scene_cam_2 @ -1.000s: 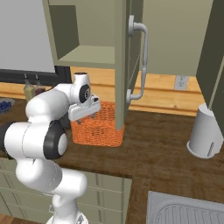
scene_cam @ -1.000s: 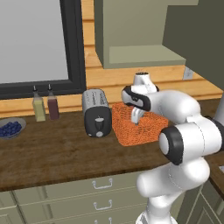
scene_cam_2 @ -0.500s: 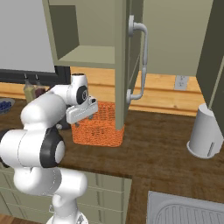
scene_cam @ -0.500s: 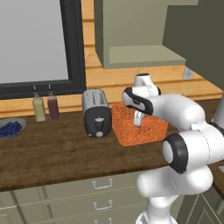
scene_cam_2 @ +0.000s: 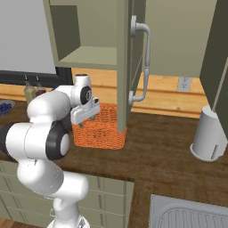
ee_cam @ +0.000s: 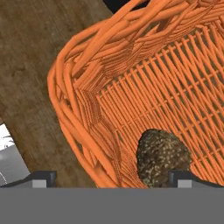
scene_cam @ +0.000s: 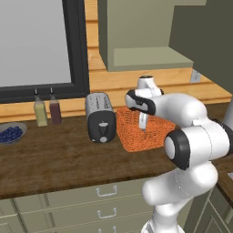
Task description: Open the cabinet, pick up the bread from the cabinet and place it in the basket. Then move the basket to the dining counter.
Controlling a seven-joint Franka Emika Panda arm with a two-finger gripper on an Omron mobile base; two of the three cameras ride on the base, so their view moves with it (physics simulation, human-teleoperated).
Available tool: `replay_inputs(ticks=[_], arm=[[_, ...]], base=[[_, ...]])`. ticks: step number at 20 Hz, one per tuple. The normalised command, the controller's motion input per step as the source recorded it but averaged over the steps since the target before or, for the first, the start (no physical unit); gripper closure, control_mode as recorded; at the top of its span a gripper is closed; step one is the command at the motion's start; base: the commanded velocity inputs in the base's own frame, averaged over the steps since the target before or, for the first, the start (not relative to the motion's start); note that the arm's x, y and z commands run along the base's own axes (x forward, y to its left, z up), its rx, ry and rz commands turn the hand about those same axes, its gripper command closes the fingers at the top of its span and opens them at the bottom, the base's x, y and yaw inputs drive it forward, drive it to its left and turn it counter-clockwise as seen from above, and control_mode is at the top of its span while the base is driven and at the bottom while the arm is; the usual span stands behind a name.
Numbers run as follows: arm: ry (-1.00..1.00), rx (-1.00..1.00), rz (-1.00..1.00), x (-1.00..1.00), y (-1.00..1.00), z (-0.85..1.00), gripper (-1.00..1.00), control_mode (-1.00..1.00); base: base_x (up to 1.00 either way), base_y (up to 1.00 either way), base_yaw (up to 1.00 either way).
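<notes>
Gripper (ee_cam: 109,177) spread wide, empty, hanging over basket (ee_cam: 131,87). Bread (ee_cam: 162,158) directly below fingertips, lying on basket floor near corner. Cabinet (scene_cam_2: 122,58) open. Bread step looks done; remaining: carry basket to dining counter.

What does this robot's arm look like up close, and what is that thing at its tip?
The arm is built of fat, rounded, glossy white segments with dark bands at the joints. Its tip carries a white gripper with two small dark fingers. No cables show.
</notes>
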Motion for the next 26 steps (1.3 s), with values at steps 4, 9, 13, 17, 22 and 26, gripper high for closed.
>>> replay_inputs(ticks=[4, 9, 13, 17, 22, 26], arm=[[0.06, 0.00, 0.09, 0.00, 0.00, -0.18, -1.00, -1.00], [0.01, 0.00, 0.11, -0.08, 0.00, -0.25, -1.00, -1.00], [0.00, 0.00, 0.10, -0.04, 0.00, -0.41, -1.00, -1.00], [0.00, -0.01, 0.08, -0.01, 0.01, -0.46, -1.00, -1.00], [0.00, 0.00, 0.06, 0.00, 0.00, -0.16, 1.00, -1.00], [0.00, 0.01, 0.04, 0.00, 0.01, -0.26, 1.00, -1.00]], base=[[0.00, 0.00, 0.00], [0.00, 0.00, 0.00], [0.00, 0.00, 0.00], [0.00, 0.00, 0.00], [0.00, 0.00, 0.00], [0.00, 0.00, 0.00]])
